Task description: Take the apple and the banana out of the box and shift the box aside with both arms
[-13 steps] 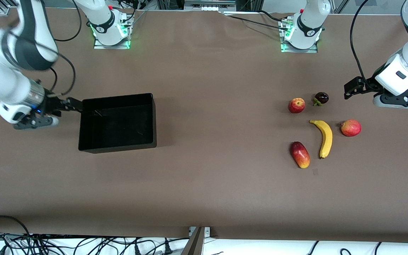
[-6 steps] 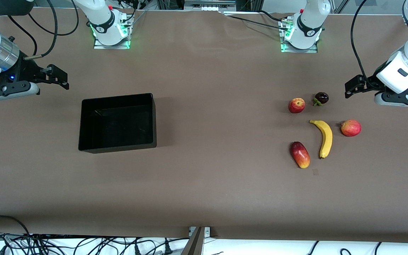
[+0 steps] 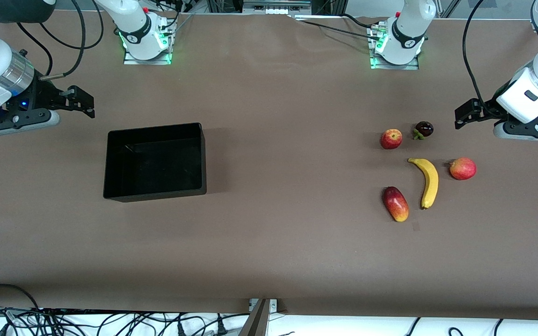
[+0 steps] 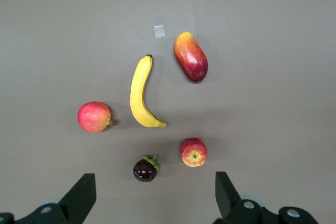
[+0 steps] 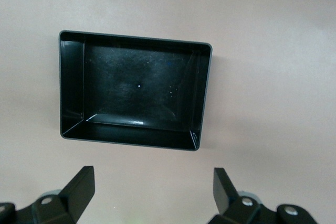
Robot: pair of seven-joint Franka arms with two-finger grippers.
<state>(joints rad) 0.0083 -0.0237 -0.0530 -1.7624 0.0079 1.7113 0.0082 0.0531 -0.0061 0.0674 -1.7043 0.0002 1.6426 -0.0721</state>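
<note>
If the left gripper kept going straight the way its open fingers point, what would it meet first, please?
Likely the bare brown table: the left gripper points down, fingers open, beside the small dark purple round fruit. Depth is uncertain.

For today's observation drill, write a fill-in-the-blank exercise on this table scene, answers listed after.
1. The black box holds ____ fruit.
2. The long yellow fruit between the mango-like fruit and the round red fruit is the ____.
3. Both the left gripper and right gripper are ____.

Answers: no; banana; open
</note>
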